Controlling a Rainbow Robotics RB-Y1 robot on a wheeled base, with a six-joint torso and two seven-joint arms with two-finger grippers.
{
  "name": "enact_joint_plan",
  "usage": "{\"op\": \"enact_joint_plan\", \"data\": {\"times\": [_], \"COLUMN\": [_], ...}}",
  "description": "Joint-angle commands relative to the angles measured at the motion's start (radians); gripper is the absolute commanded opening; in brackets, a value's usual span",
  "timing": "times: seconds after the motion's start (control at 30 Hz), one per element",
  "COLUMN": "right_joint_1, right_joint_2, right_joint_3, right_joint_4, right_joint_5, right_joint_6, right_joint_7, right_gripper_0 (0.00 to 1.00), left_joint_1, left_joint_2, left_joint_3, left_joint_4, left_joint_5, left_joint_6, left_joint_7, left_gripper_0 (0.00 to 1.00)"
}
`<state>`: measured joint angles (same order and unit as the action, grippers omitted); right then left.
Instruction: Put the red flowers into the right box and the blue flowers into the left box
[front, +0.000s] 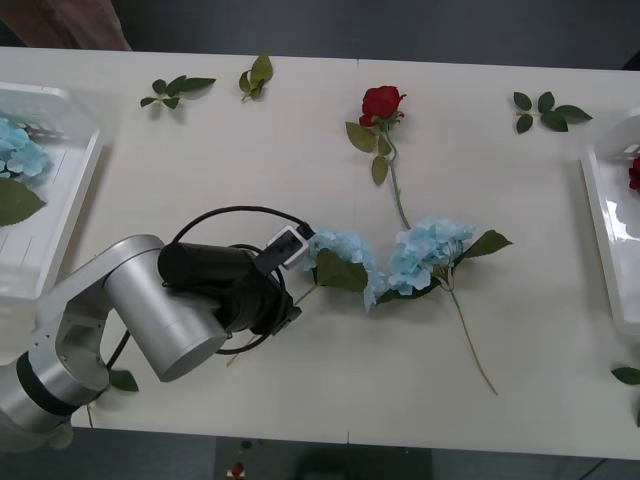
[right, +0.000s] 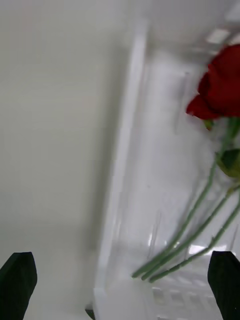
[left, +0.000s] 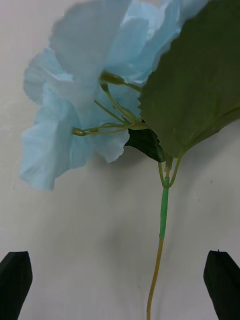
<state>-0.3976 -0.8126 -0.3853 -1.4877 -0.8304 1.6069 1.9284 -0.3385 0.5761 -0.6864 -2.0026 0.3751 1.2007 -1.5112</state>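
Note:
Two blue flowers (front: 340, 256) (front: 430, 250) lie mid-table. My left arm (front: 200, 290) reaches to the nearer one's stem. In the left wrist view that stem (left: 163, 210) runs between my open left gripper (left: 120, 262), below the pale-blue head (left: 80, 100) and a big leaf (left: 200, 90). One red flower (front: 381, 102) lies farther back on the table. The left box (front: 70, 190) holds blue flowers (front: 20, 150). The right box (front: 605, 235) shows a red head (front: 634, 172). My right gripper (right: 120, 265) hangs open over that box's rim (right: 122, 150), beside a rose head (right: 222, 82) and three stems (right: 190, 240).
Loose green leaf sprigs lie at the back left (front: 175, 90) (front: 256, 76), back right (front: 548, 108), near the front left (front: 124, 380) and front right (front: 627, 375). The table's front edge runs just behind my left arm's elbow.

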Motion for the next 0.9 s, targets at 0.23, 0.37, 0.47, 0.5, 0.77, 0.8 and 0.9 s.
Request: {"op": "enact_joint_plan", "data": {"times": [0.23, 0.37, 0.47, 0.5, 0.77, 0.8, 0.9], "right_joint_1": [-0.106, -0.122, -0.122, -0.122, -0.102, -0.093, -0.066], "right_joint_2": [-0.023, 0.01, 0.053, 0.067, 0.188, 0.199, 0.224], "right_joint_3": [0.094, 0.131, 0.134, 0.135, 0.171, 0.177, 0.206], "right_joint_4": [-0.026, -0.033, -0.065, -0.082, -0.207, -0.221, -0.26], "right_joint_5": [-0.231, -0.28, -0.269, -0.259, -0.138, -0.127, -0.105], "right_joint_6": [0.074, 0.085, 0.094, 0.099, 0.133, 0.13, 0.107], "right_joint_7": [0.124, 0.133, 0.141, 0.142, 0.129, 0.127, 0.116], "right_gripper_0": [1.0, 1.0, 1.0, 1.0, 1.0, 1.0, 1.0], "left_joint_1": [-0.039, -0.05, -0.056, -0.057, -0.077, -0.08, -0.083], "left_joint_2": [-0.073, -0.096, -0.102, -0.102, -0.11, -0.111, -0.114], "left_joint_3": [-0.047, -0.064, -0.076, -0.079, -0.117, -0.122, -0.128], "left_joint_4": [0.044, 0.077, 0.102, 0.113, 0.203, 0.212, 0.223], "left_joint_5": [-0.061, -0.084, -0.093, -0.091, -0.105, -0.111, -0.119], "left_joint_6": [-0.009, -0.012, -0.032, -0.043, -0.136, -0.144, -0.154], "left_joint_7": [0.069, 0.08, 0.083, 0.085, 0.088, 0.088, 0.089], "left_gripper_0": [1.0, 1.0, 1.0, 1.0, 1.0, 1.0, 0.84]}}
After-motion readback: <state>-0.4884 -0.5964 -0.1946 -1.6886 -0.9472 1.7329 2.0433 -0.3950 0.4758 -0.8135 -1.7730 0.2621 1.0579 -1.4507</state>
